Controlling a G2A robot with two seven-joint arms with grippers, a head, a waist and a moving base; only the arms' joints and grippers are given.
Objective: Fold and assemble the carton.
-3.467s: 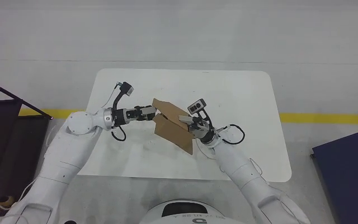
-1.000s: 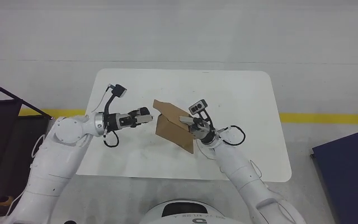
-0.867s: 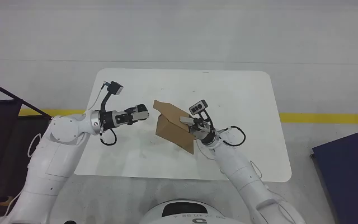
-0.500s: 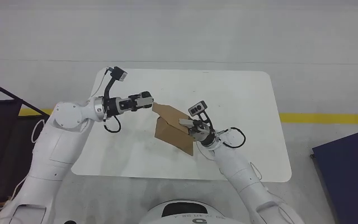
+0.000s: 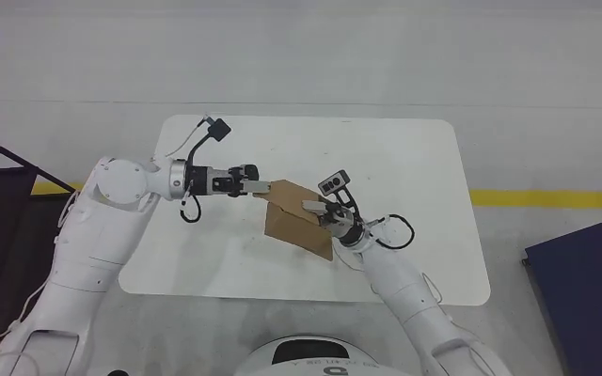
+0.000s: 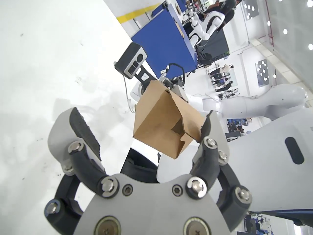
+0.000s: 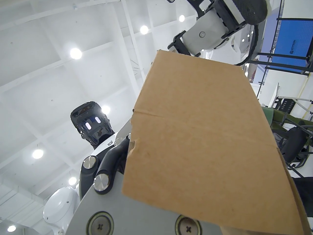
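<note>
Half a second ago your left gripper (image 5: 258,186) hovered past the far left corner of the carton (image 5: 296,226); since then it had swung nearer and lay at the carton's left end. One second ago it was drawn back, apart from the carton. The carton itself had stayed in the right gripper (image 5: 321,208) and had turned only a little.

Your left gripper was wide open and held nothing. In the top view its tip met the upper flap at the carton's left end. In the left wrist view one jaw's tip overlapped the carton's edge, and from that view you could not tell whether they touched.

The carton was held up off the table (image 5: 404,160), over its middle part. In the top view its long axis ran from far left to near right, with one end turned toward the left gripper. That end showed folded flaps with a small dark gap between them. Its faces were plain brown cardboard.

Your right gripper was closed on the carton's right side and carried it. In the right wrist view a broad carton face covered the jaws. Behind it a blue board (image 7: 293,42) carried white lettering, which I do not read off.
</note>
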